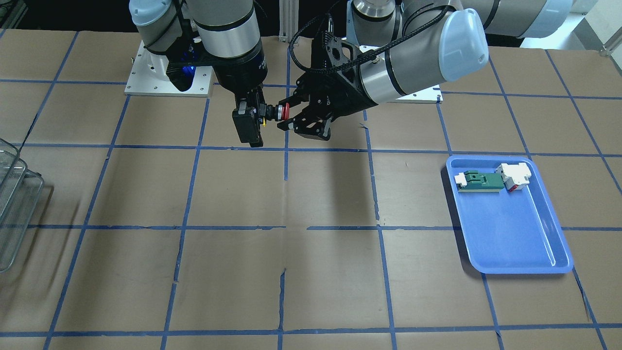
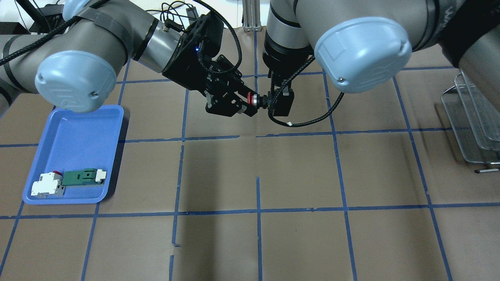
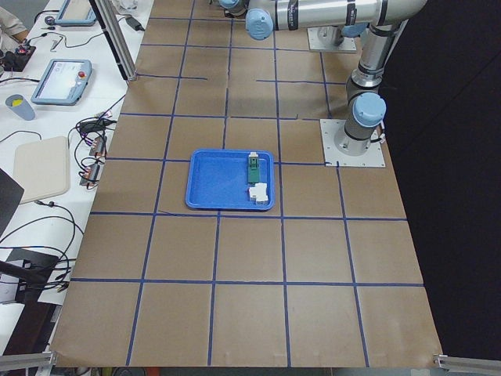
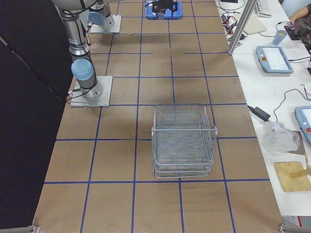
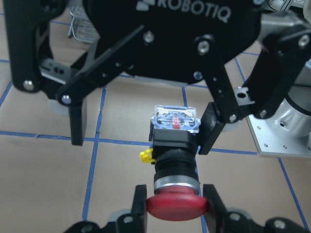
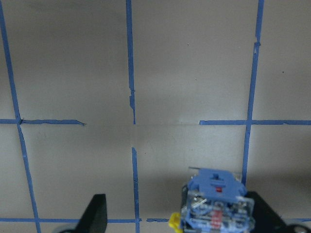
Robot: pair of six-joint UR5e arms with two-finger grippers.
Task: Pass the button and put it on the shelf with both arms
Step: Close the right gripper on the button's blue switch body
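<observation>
Button [image 5: 174, 145] — glossy red mushroom head, black collar, clear-and-blue block — hangs mid-air over brown papered table [image 2: 297, 175]. Left gripper [image 5: 175, 213]: 2 fingers [image 5: 140, 205] pinch red head. Right gripper [image 6: 181, 218] spread wide — 1 finger touches block, other well apart. Silvery wire-mesh shelf [image 4: 183, 141] well apart.

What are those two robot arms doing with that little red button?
The left gripper is shut on the red head of the emergency-stop button, holding it up over the table. The right gripper faces it, jaws open around the button's blue-and-clear back, not yet closed. The wire shelf sits farther off on the robot's right.
</observation>
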